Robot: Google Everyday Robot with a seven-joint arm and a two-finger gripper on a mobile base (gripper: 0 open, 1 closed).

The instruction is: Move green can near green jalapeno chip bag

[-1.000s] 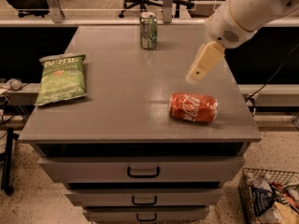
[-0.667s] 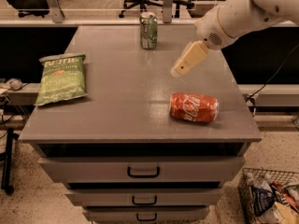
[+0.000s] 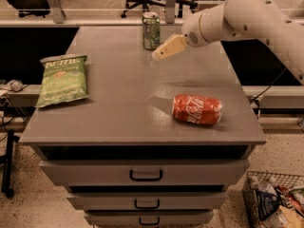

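The green can (image 3: 151,30) stands upright at the far edge of the table (image 3: 123,113), about midway along that edge. The pincer (image 3: 157,55) hangs just to the can's right and a little nearer to me, its pale tip pointing down and left toward the foot of the can. The two are close, with no bare table showing between them. The white arm (image 3: 247,15) reaches in from the right. From where I stand I cannot tell whether the pincer is open or closed, and I see nothing in its grip.

The green jalapeno chip bag (image 3: 62,79) lies flat near the left edge, well apart from the green can and the pincer.

Counting what is on the table: one green can, one chip bag and one red can (image 3: 197,109), so two cans in all. The red can lies on its side toward the front right. Below the top there are three drawers (image 3: 145,174), each with a dark handle. One wire basket (image 3: 273,198) of packets sits on the floor at the lower right.
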